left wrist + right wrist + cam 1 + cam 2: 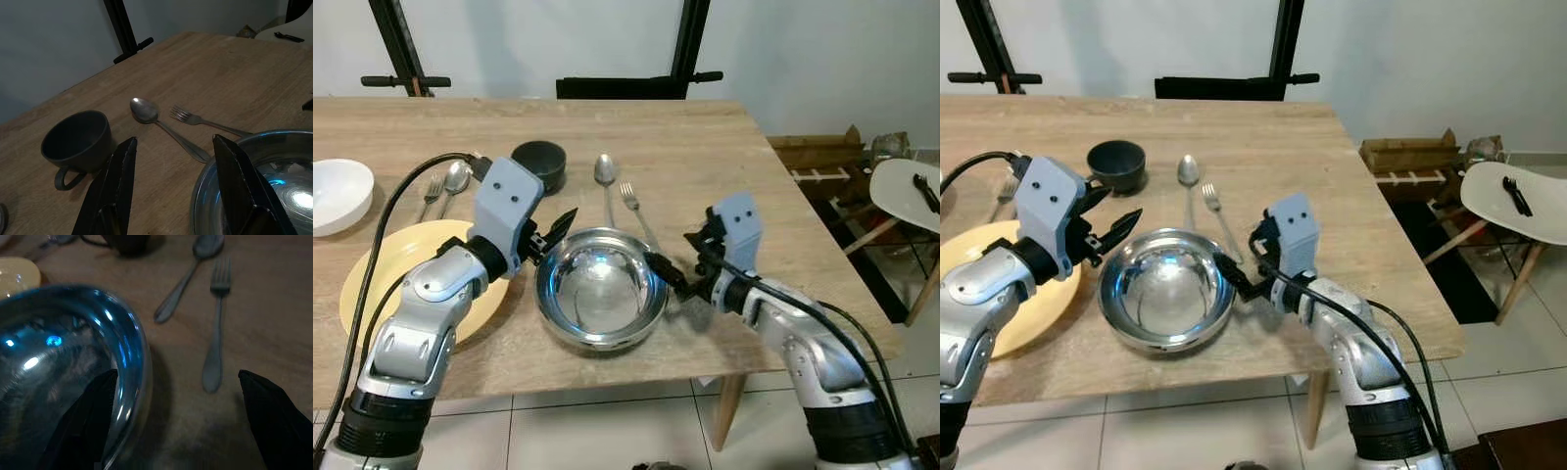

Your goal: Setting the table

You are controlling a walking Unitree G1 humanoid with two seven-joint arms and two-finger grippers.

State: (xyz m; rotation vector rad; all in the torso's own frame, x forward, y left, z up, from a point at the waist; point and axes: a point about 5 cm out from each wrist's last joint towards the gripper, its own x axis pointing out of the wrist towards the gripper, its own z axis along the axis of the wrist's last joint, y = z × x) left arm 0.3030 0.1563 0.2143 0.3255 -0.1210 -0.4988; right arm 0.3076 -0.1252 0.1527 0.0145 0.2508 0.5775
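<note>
Both spread grippers (556, 233) (677, 262) flank the steel bowl (600, 287); spoon (605, 176), fork (639, 220), cup (540, 163) behind.

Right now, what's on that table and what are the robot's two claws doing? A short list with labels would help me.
table: light wooden table
center: steel bowl, upright
left gripper: open at the bowl's left rim
right gripper: open, straddling the bowl's right rim, one finger inside
behind the bowl: spoon and fork, side by side
cup: dark cup, left of the spoon
robot's left: yellow plate, white bowl, second fork and spoon
</note>
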